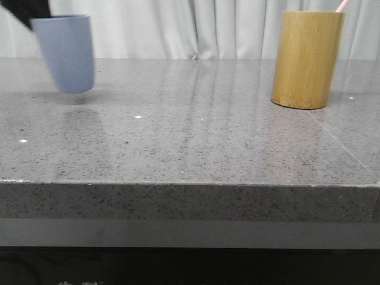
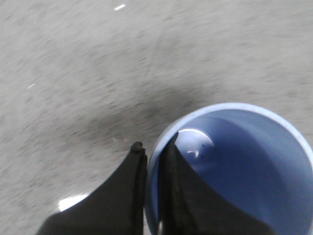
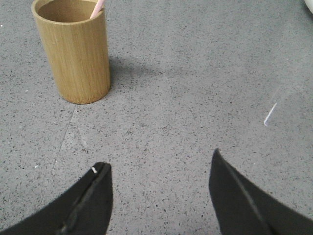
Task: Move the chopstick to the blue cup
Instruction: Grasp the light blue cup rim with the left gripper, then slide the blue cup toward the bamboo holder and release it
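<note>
While the chopstick (image 1: 341,5) is standing in the bamboo cup (image 1: 307,59) at the table's (image 1: 190,142) far right, its pink tip is poking above the rim. Well apart at far left, the blue cup (image 1: 66,52) is hanging tilted just above the table, the left jaws (image 2: 152,152) pinching its rim. The right jaws (image 3: 159,169) are gaping wide, holding nothing.
</note>
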{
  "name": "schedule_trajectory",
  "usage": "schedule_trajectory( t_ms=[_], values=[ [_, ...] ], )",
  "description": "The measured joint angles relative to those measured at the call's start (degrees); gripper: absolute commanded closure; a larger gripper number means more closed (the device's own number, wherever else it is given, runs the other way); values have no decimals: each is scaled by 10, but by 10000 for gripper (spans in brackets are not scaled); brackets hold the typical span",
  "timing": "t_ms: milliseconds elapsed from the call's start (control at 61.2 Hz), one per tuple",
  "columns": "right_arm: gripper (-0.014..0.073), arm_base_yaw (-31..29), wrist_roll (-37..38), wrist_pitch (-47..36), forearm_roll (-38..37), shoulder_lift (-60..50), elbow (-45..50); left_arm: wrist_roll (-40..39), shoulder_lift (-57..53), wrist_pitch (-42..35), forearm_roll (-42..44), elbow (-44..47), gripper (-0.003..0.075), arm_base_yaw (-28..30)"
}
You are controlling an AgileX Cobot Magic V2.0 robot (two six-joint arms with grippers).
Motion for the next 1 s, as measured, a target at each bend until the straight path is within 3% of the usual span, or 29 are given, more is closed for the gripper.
schedule_trajectory(
  t_ms=[229,458,883,997],
  values=[
    [136,0,0,0,0,0,0,11,23,5,-7,-64,739,-97],
    [136,0,0,0,0,0,0,11,77,8,-9,-116,739,-153],
    [136,0,0,0,0,0,0,16,118,26,-8,-136,736,-184],
    [136,0,0,0,0,0,0,17,120,28,-8,-136,645,-184]
  ],
)
